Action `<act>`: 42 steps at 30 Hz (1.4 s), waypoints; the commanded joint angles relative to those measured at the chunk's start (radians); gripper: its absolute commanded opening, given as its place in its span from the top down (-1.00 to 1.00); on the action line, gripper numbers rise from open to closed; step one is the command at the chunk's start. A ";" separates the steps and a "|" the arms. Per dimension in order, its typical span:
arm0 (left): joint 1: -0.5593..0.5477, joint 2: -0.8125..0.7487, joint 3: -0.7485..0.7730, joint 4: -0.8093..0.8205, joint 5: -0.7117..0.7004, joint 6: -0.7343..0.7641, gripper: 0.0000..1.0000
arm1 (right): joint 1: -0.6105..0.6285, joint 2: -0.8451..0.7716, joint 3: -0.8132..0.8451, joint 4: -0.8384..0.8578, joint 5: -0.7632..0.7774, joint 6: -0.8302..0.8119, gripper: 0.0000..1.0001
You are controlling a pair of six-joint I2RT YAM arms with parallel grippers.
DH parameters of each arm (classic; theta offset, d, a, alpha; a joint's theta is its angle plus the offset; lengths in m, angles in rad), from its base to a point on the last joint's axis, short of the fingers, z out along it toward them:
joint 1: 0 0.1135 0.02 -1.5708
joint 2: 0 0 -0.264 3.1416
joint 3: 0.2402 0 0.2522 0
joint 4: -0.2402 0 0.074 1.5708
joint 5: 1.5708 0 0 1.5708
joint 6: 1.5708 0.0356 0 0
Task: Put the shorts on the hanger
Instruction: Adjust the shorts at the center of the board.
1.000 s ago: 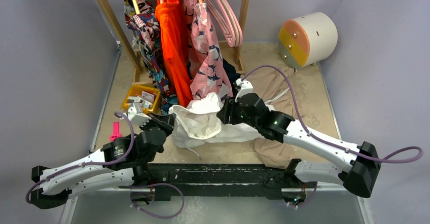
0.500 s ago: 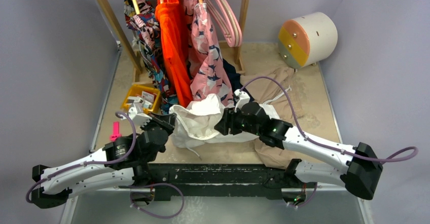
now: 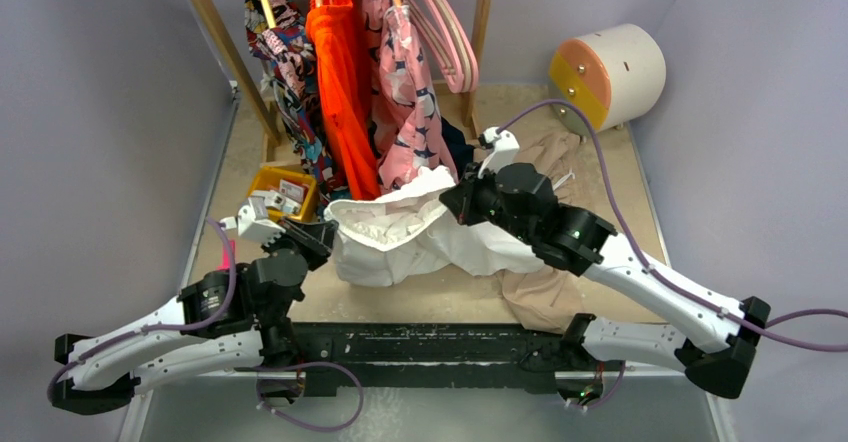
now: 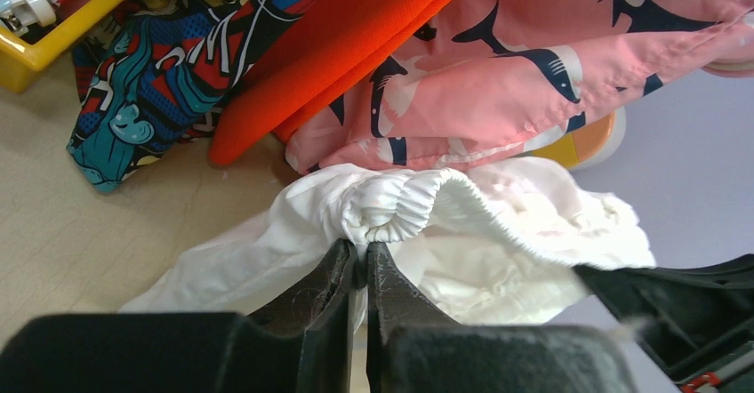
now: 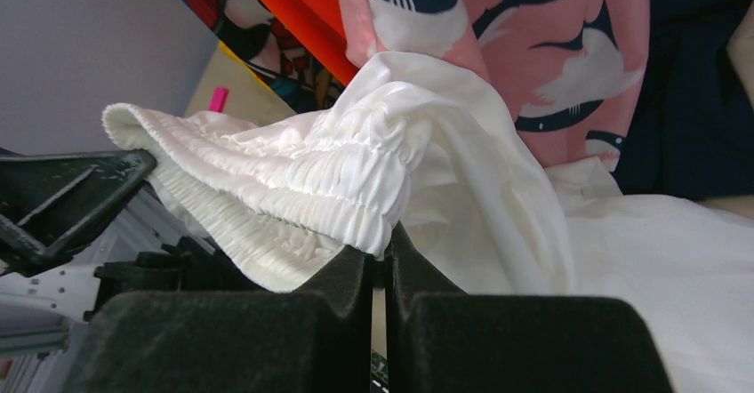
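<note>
Both arms angle inward over the table (image 3: pixel 622 187), the left gripper (image 3: pixel 322 234) and right gripper (image 3: pixel 458 200) each clenched on the shorts (image 3: pixel 400 237), which sag between their fingers. The wrist views show each pinch sits on the gathered waistband (image 4: pixel 400 208). Only overhead shows the hanger (image 3: pixel 452 44), well beyond the fingertips.

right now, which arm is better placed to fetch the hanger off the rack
Right, probably: the right pincer, shut on the shorts, sits closer to the hanger on the rack; the left pincer, also shut on them, is farther away.
</note>
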 commanded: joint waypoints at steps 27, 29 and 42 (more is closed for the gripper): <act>-0.002 0.082 0.081 0.107 0.435 0.444 -0.42 | -0.005 0.005 -0.033 -0.112 0.043 -0.007 1.00; -0.003 0.105 0.062 0.171 0.521 0.475 -0.42 | -0.008 0.026 -0.035 -0.093 0.041 -0.005 1.00; -0.134 0.388 -0.061 0.455 0.610 0.452 -0.43 | -0.104 0.101 -0.089 0.020 -0.020 0.006 1.00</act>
